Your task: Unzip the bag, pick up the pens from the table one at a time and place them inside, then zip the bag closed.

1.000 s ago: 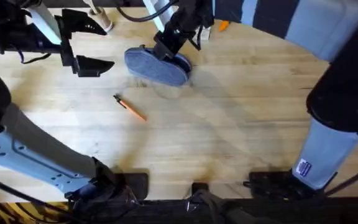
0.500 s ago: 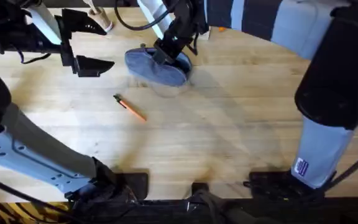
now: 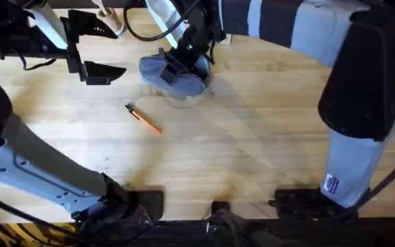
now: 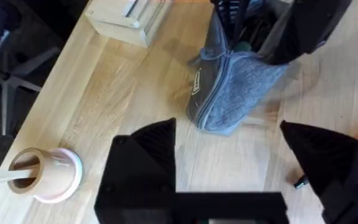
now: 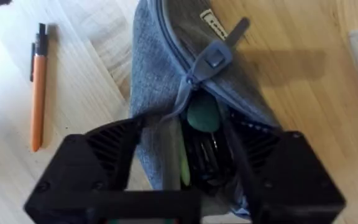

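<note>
The grey-blue bag lies at the back middle of the table, its zip partly undone. My right gripper is down on the bag's right half, open, one finger on each side of the gaping mouth. Dark and green items show inside. The metal zip pull sits just beyond the fingers. An orange pen with a dark tip lies on the wood in front of the bag. My left gripper hovers open left of the bag, holding nothing.
A wooden cup with a utensil in it stands behind the left gripper near the table's back edge. A pale wooden box sits at the back beyond the bag. The right arm's large upper link looms over the right side.
My right gripper has lowered onto the bag, and the right arm's upper link swung left. The left arm and the pen have not moved.
</note>
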